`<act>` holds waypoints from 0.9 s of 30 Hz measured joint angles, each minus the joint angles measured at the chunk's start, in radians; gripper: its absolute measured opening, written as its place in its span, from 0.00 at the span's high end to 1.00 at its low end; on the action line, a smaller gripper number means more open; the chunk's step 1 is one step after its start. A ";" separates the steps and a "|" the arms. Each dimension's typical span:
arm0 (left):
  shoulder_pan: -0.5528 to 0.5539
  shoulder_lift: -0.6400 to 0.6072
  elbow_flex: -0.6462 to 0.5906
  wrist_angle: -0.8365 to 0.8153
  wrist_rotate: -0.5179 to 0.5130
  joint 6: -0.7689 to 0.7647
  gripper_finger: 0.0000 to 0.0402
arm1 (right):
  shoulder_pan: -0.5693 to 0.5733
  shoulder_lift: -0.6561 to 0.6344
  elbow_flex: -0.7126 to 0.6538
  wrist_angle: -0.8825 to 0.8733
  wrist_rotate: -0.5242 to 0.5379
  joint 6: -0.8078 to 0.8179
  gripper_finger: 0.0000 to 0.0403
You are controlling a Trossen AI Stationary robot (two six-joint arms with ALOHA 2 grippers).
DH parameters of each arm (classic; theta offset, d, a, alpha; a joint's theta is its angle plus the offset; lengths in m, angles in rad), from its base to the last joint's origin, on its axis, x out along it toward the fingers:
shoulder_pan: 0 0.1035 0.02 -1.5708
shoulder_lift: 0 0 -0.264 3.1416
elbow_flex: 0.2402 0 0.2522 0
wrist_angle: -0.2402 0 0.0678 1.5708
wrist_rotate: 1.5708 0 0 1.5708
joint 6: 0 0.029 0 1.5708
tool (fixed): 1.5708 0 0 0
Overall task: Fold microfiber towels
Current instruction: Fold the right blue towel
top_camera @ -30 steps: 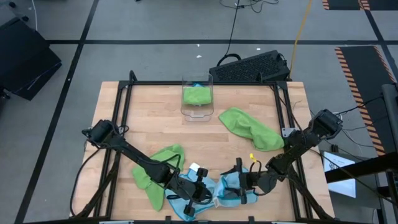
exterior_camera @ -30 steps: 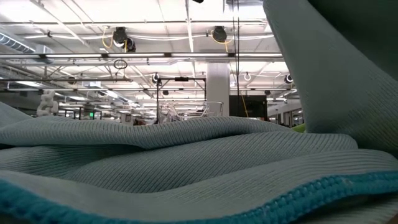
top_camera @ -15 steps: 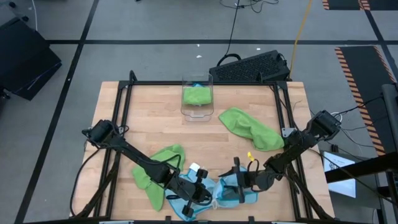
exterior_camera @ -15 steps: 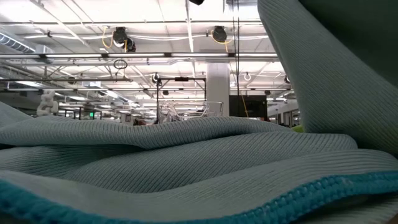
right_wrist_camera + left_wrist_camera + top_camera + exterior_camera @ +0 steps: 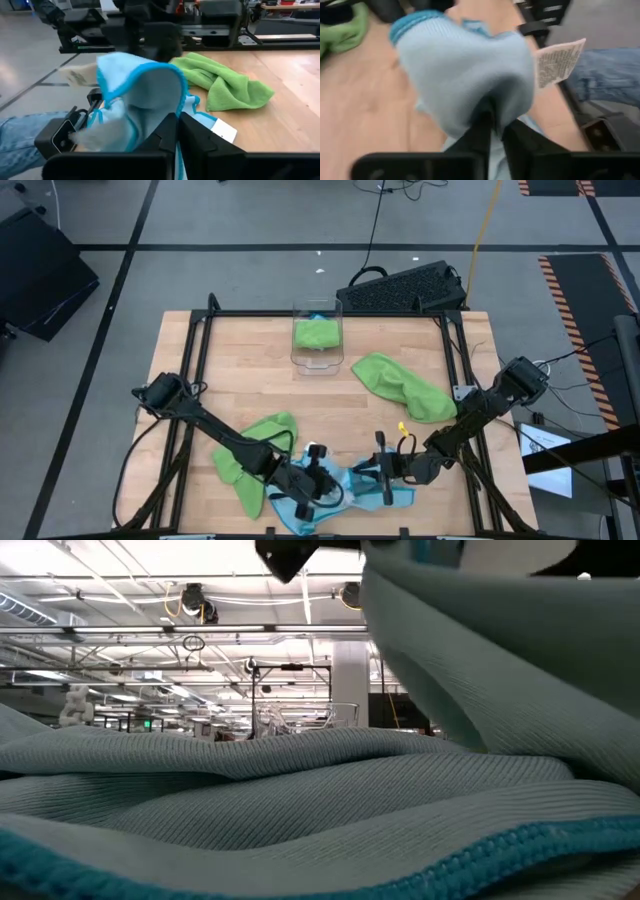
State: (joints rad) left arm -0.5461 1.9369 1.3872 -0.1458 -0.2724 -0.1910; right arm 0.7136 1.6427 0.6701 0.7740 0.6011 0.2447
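At the near edge of the wooden worktop (image 5: 250, 370), the soft, floppy light blue microfiber towel (image 5: 350, 485) is pinched by both the left claw (image 5: 322, 483) and right claw (image 5: 383, 476), and is best held at its hemmed edges.

The right gripper (image 5: 384, 483), which stood spread over the light blue towel (image 5: 345, 485) a second ago, is now pinched shut on a fold of it and sits a little nearer the left gripper (image 5: 322, 485). The cloth between the two grippers is now bunched and raised off the table. In the low view the hanging blue fold reaches further across than before, with a dark gripper part newly showing above it.
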 joint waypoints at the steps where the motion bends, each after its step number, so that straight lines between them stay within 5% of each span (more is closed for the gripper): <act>1: 0.000 0.000 0.000 -0.012 -0.020 -0.016 0.83 | 0.000 0.000 0.000 -0.003 0.000 0.005 0.99; 8: -0.001 0.000 0.000 -0.136 -0.217 -0.120 0.53 | 0.000 0.000 0.000 -0.025 0.103 0.121 0.99; 14: -0.008 0.000 0.000 -0.132 -0.273 -0.152 0.34 | -0.019 -0.001 0.000 -0.101 0.109 0.254 1.00; 21: -0.057 0.000 0.000 -0.035 -0.408 -0.037 0.26 | -0.047 -0.001 0.000 -0.188 0.107 0.346 1.00; 27: -0.107 0.000 0.000 0.225 -0.558 0.176 0.23 | -0.051 -0.001 0.000 -0.176 0.105 0.346 1.00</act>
State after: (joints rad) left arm -0.6527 1.9369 1.3872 0.0794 -0.8302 -0.0145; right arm 0.6621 1.6421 0.6701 0.5984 0.7063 0.5905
